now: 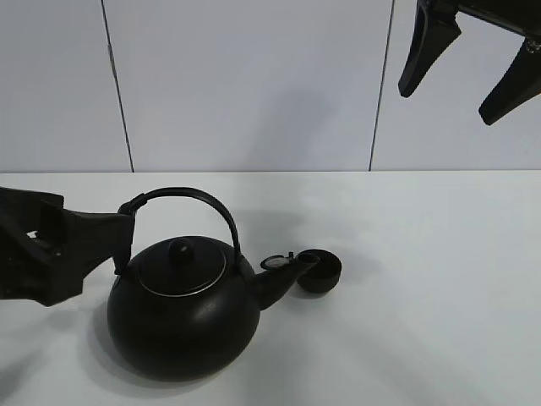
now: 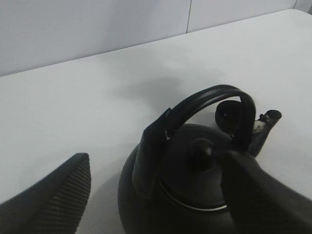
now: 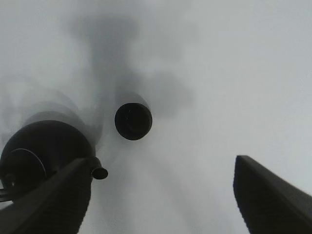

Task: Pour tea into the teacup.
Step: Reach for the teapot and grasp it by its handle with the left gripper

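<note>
Kettle (image 1: 182, 317) looks heavy, rigid: take its arched handle (image 1: 182, 194). Teacup (image 1: 321, 272), at its three o'clock, seems light. Left gripper (image 2: 156, 163) and right gripper (image 1: 448, 101) gape wide.

The scene is taken by the exterior high camera from above the near edge of the desk (image 1: 439, 254), tilted down toward the far wall (image 1: 254, 85). The kettle (image 1: 182, 313) and the teacup (image 1: 321, 272) are held at middle range in this view. The left wrist camera is set low and very close at the kettle's left, aimed rightward and toward the far wall across the handle. The right wrist camera is held high over the desk and pointed almost straight down, so both vessels are shown small, from above. The kettle, the teacup and the desk around them are shared by all three views.
</note>
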`<state>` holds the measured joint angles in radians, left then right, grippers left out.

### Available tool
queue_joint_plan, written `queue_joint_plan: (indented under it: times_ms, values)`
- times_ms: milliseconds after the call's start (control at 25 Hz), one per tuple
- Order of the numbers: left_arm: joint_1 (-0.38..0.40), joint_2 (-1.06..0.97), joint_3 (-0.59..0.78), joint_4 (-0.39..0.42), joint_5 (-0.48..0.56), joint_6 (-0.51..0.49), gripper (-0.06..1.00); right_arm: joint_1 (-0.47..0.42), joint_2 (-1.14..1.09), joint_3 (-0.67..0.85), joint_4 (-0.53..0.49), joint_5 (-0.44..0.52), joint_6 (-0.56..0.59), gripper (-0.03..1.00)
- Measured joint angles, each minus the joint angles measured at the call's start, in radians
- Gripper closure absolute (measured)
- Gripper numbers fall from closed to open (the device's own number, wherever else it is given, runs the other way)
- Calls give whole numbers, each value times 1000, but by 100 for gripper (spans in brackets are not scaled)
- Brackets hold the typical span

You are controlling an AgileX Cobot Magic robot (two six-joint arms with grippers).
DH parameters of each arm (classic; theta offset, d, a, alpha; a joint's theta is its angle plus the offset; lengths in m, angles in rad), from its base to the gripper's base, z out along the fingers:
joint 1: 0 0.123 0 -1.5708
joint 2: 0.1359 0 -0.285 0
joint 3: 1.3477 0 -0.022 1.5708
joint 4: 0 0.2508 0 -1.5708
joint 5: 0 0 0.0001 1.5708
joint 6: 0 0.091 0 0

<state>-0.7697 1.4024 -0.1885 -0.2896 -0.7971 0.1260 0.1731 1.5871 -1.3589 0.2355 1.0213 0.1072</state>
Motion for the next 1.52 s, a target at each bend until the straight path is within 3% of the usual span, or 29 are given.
queue_joint_plan:
  times_ms: [320,560,800,1520]
  values:
    - [0,267,-4,9,-319,-26,40,0,0,0,0,0,0,41]
    - [0,297,-7,10,-336,-44,40,0,0,0,0,0,0,41]
    - [0,297,-7,10,-340,-126,40,0,0,0,0,0,0,41]
    - [0,297,-7,10,-340,-150,40,0,0,0,0,-1,0,41]
